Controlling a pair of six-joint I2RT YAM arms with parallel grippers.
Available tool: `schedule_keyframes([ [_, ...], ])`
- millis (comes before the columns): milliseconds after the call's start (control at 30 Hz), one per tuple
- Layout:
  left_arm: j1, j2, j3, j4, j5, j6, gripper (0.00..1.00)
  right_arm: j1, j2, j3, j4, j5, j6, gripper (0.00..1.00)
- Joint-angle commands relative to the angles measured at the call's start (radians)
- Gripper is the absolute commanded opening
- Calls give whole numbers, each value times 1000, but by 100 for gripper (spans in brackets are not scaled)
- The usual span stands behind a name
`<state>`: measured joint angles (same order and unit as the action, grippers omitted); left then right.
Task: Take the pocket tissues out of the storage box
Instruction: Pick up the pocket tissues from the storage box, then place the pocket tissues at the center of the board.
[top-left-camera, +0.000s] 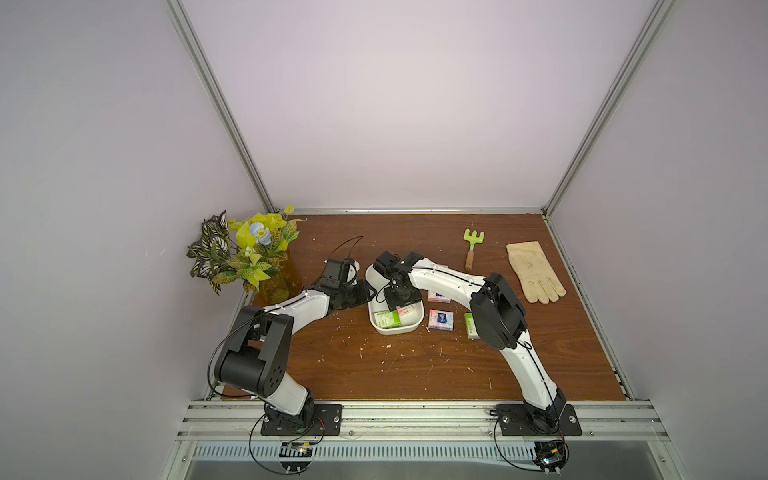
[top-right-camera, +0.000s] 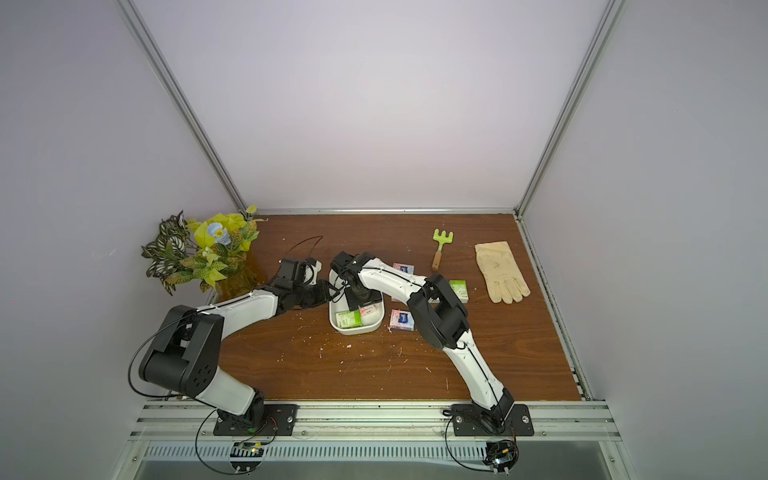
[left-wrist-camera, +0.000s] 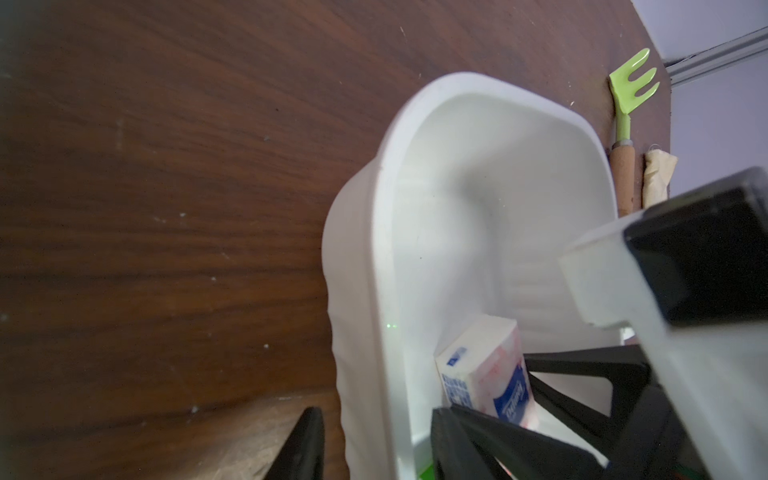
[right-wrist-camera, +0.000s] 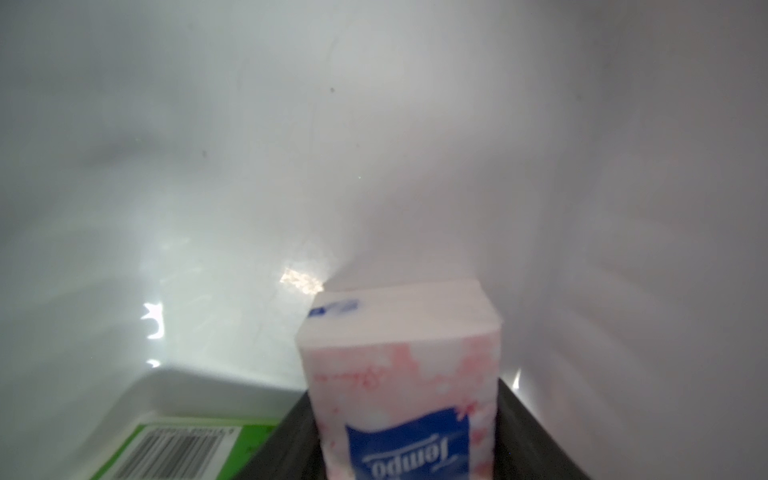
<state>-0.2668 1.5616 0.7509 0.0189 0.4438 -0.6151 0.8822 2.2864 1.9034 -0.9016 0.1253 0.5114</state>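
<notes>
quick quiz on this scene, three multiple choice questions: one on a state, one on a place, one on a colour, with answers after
1. The storage box is:
A) empty
B) holding tissues
C) overturned

2. The rake lies:
A) on the table beside the glove
B) in the box
C) under the plant

3. The right hand grips a packet coloured:
A) plain green
B) yellow
C) pink-white with a blue label

Answers:
1 B: both top views show a green packet lying inside.
2 A: it rests on bare wood, apart from the glove.
3 C: the right wrist view shows it close up.
</notes>
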Motion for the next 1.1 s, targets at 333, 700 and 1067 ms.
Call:
schedule_keyframes([
  [333, -8, 20, 31, -20, -11, 26, 39, -5, -42, 250, -168, 17, -7, 55],
  [700, -6, 13, 50, -33, -36, 37, 44, -71, -269, 86, -201, 76, 32, 55],
  [1067, -6, -4, 57, -36, -42, 41, 54, -270, -634, -492, -29, 46, 39, 54],
])
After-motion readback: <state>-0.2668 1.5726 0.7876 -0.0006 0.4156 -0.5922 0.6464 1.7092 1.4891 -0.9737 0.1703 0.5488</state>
